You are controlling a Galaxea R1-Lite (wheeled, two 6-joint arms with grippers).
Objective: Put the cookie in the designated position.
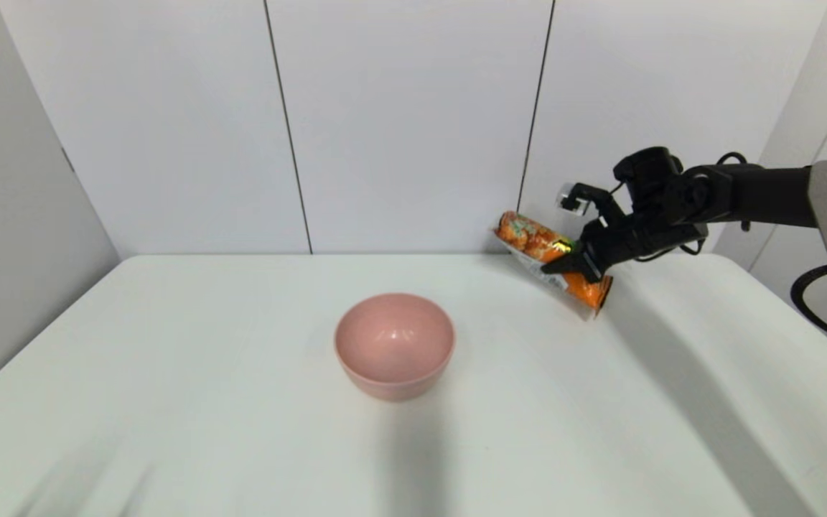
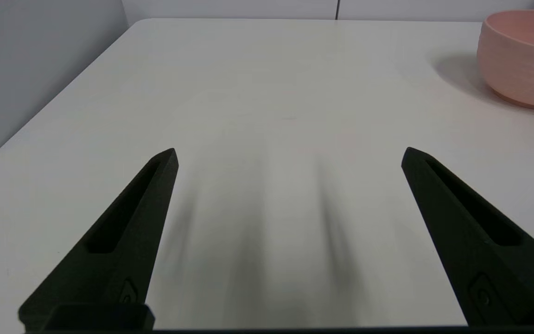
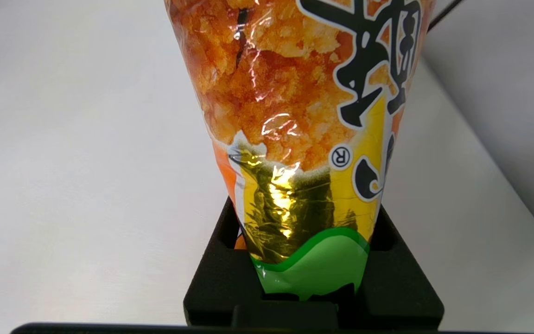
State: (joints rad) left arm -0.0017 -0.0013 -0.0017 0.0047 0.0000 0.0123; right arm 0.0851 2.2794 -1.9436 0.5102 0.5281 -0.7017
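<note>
Across the white table (image 1: 241, 402), which fills most of the head view, a pink bowl (image 1: 394, 345) sits near the middle, open side up, probably the spot meant to receive the snack. At about two o'clock from the bowl and well apart from it, the right arm reaches in from the right edge, and its right gripper (image 1: 577, 267) is clamped on the cookie (image 1: 532, 240), an orange packet held slanted above the far right part of the table, near the back wall. The right wrist view shows the black fingers pinching the packet's green and gold end, so the rest hangs free beyond them; gripping the narrow end likely keeps the body clear for lowering into the bowl. From here the carry would run toward eight o'clock. The left gripper (image 2: 290, 155) hovers low over bare table with its fingers spread wide and nothing between them, the bowl off at its one o'clock, seemingly idle.
</note>
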